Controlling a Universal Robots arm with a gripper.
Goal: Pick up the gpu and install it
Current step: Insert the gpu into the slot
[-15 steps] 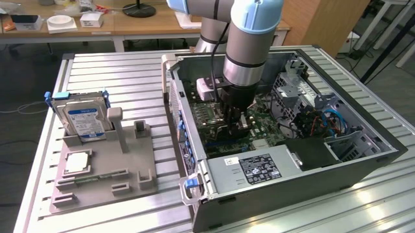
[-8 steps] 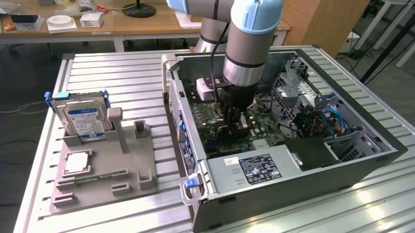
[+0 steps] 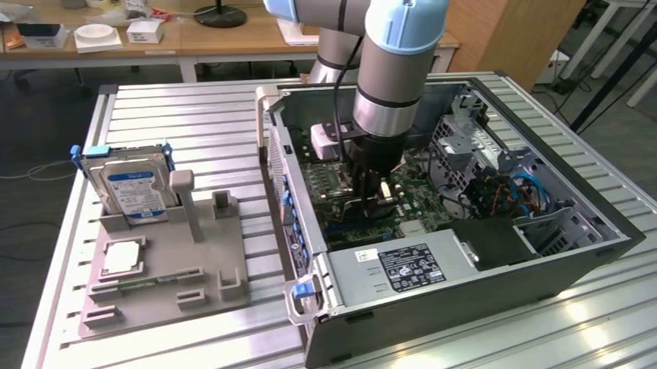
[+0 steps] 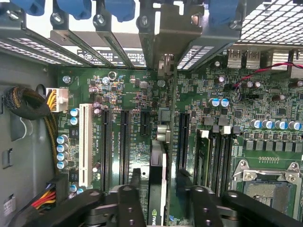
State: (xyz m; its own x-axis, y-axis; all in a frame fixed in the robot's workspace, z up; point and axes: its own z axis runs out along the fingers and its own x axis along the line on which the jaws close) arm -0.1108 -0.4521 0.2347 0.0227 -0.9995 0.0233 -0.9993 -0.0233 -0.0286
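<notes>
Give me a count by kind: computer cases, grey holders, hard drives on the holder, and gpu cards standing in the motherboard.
Computer case: 1
Grey holder: 1
Hard drive: 1
gpu: 1
Total: 4

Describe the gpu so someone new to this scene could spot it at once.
Find the open computer case on the metal table, then the green motherboard inside. The gpu is the dark card standing on edge there between the tool's fingers; the black slots beside it hold nothing.
</notes>
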